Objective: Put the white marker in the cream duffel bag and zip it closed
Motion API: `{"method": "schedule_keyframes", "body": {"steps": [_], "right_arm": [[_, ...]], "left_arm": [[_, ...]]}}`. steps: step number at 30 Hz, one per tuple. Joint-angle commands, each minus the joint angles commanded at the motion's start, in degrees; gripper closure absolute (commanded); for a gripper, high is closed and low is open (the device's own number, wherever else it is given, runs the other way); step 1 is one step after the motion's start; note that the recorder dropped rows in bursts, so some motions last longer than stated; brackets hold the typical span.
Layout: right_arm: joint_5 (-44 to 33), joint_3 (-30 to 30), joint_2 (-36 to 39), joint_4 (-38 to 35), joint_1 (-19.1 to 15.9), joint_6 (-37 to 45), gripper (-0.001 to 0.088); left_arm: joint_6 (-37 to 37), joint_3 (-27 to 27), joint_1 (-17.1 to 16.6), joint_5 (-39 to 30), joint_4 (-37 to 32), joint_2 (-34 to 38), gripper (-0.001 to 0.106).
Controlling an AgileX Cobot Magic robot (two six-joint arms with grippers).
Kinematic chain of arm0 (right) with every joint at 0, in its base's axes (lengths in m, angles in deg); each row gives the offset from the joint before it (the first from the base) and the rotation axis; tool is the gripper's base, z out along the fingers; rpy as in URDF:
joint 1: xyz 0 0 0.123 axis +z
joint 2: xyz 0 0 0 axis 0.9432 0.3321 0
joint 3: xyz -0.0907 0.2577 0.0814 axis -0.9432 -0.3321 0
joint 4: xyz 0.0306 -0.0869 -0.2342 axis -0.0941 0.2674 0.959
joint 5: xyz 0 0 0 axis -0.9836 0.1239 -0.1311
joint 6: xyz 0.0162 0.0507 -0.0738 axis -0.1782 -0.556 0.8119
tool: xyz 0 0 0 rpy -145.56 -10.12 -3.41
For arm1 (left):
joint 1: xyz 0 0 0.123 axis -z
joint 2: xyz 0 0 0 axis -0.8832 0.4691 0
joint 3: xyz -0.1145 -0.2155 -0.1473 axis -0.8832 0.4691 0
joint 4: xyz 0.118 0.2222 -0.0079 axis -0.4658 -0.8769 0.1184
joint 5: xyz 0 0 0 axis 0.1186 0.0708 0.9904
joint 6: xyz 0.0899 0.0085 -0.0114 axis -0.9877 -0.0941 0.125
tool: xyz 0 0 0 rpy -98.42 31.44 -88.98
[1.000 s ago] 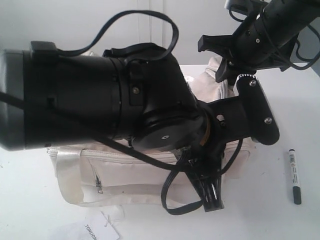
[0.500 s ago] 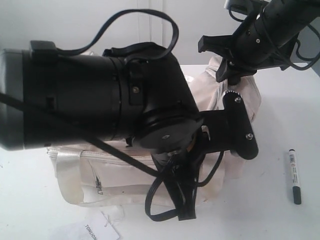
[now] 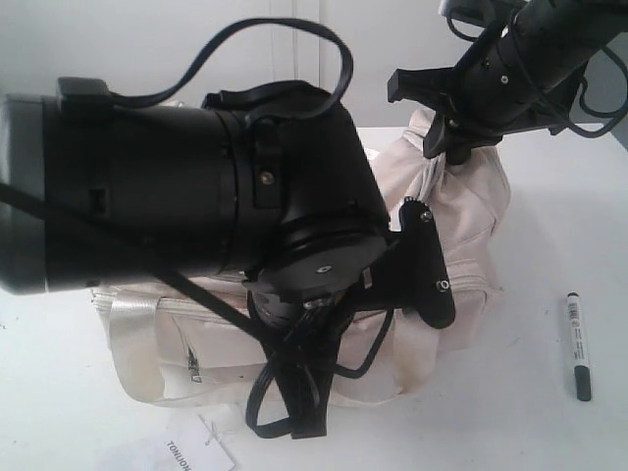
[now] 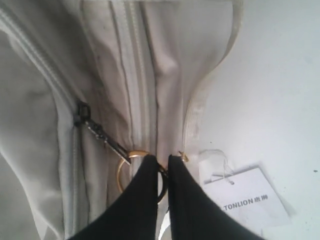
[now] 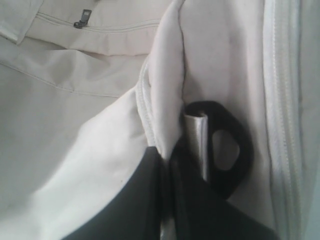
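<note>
We take this for a robotics lab bench: a white table [image 3: 549,432] spreads beneath the bag, a blank pale wall [image 3: 147,49] stands beyond it, and the black, cable-draped left arm [image 3: 196,196] and right arm [image 3: 520,69] crowd the scene.

Seen from outside, the left arm [image 3: 196,186] fills the near middle and covers most of the bag [image 3: 471,206]. The bag's top and opening are out of sight, and the arm itself runs off the left edge. The right arm [image 3: 530,59] is cut by the top and right edges. The paper tag [image 3: 196,453] is cropped at the near edge. The print on the marker [image 3: 579,345] is too small to read. At the left wrist, the left end effector [image 4: 160,161] hides part of the gold ring [image 4: 122,172] held between its fingers. At the right wrist, the right end effector [image 5: 167,156], closed on a fold of the bag, covers part of a black strap ring [image 5: 242,145], and that picture is soft.
</note>
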Motion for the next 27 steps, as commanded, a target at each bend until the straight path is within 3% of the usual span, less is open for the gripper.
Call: {"method": "schedule_keyframes", "body": {"steps": [27], "right_arm": [[-1.39,0.00,0.00,2.82,0.00,0.00,0.0868]], "left_arm": [[-4.38,0.00,-0.13,-8.65,-1.96,0.00,0.105]]}}
